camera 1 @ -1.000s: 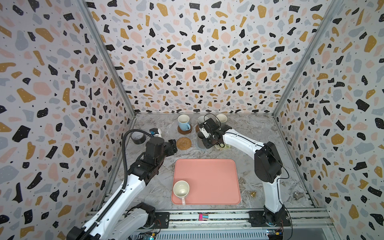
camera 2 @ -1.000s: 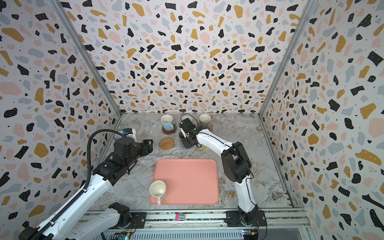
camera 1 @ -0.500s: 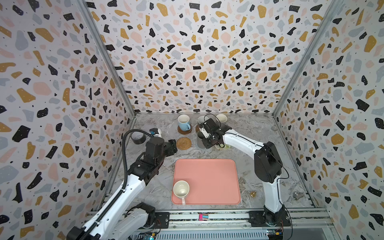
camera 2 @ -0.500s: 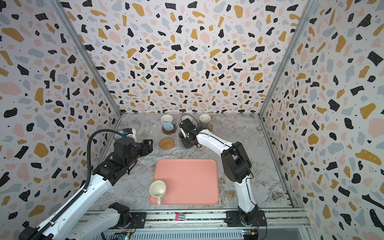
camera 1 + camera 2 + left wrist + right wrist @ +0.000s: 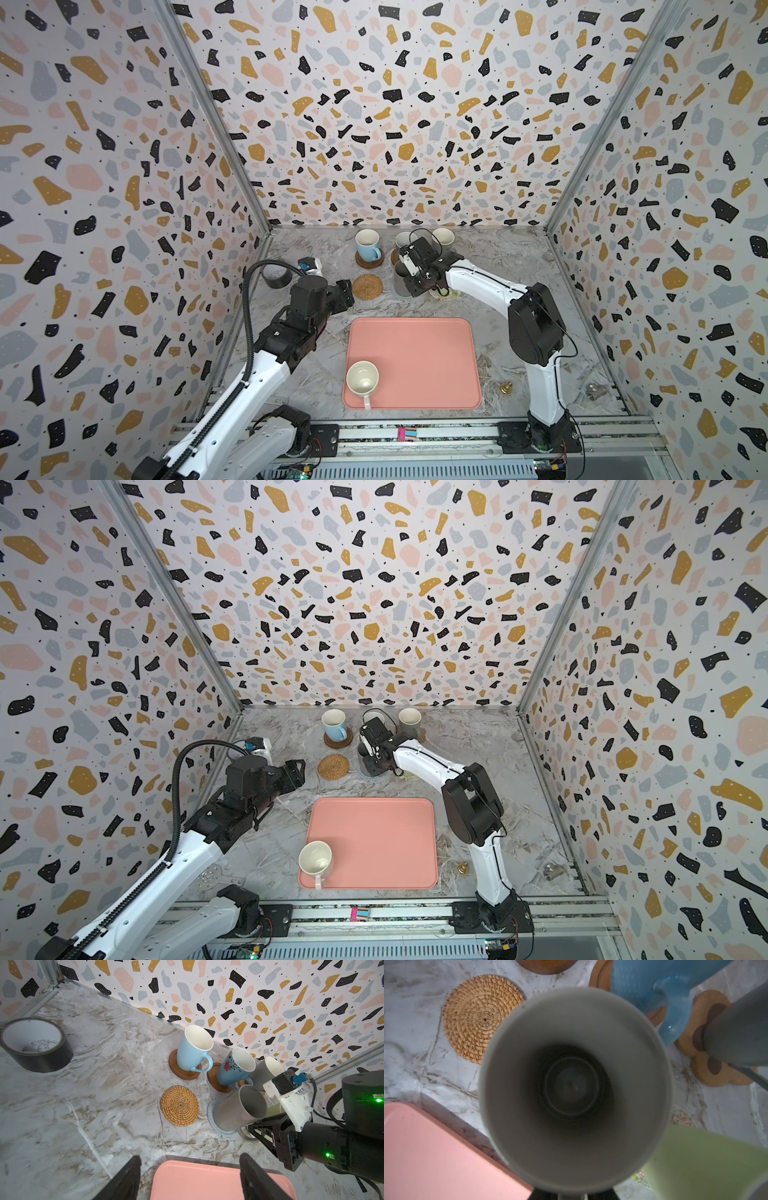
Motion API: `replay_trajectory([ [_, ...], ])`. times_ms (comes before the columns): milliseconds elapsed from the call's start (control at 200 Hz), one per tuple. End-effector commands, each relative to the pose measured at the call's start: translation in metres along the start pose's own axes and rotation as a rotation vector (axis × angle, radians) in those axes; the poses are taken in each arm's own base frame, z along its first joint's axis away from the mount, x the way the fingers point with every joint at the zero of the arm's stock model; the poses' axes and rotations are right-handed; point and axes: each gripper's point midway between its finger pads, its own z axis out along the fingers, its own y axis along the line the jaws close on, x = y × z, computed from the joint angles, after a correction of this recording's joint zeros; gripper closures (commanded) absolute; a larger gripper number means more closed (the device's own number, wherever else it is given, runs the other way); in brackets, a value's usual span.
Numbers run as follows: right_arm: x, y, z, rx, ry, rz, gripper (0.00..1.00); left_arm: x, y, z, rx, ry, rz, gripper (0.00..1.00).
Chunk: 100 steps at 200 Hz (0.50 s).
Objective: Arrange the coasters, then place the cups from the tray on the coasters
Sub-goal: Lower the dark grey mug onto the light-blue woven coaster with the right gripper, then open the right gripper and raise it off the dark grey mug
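Marble tabletop [image 5: 83,1095], grey mug [image 5: 239,1109] on blue coaster [image 5: 210,1112] (upright)

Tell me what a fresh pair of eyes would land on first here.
The salmon-pink tray lies in the front middle, bare but for one pale cup at its near left corner. Behind it, by the back wall, mugs stand clustered on coasters, with the right gripper at the handle of the dark grey mug on the pale blue coaster. Left of that lies an empty rattan coaster.
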Motion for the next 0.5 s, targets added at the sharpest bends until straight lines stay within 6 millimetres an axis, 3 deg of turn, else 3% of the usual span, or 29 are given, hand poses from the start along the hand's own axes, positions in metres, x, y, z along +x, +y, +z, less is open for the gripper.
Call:
replay_trajectory([
  [0,-0.017,-0.004,-0.023,0.005,-0.07,0.019,0.68,-0.001,0.004,-0.002,-0.008,-0.01,0.003,0.24],
  [225,-0.018,-0.004,-0.034,0.005,-0.078,0.024,0.54,0.0,0.004,-0.005,-0.007,-0.007,0.002,0.24],
  [496,-0.026,-0.005,-0.069,0.0,-0.133,0.037,0.45,0.001,0.002,-0.005,-0.005,0.014,0.007,0.24],
])
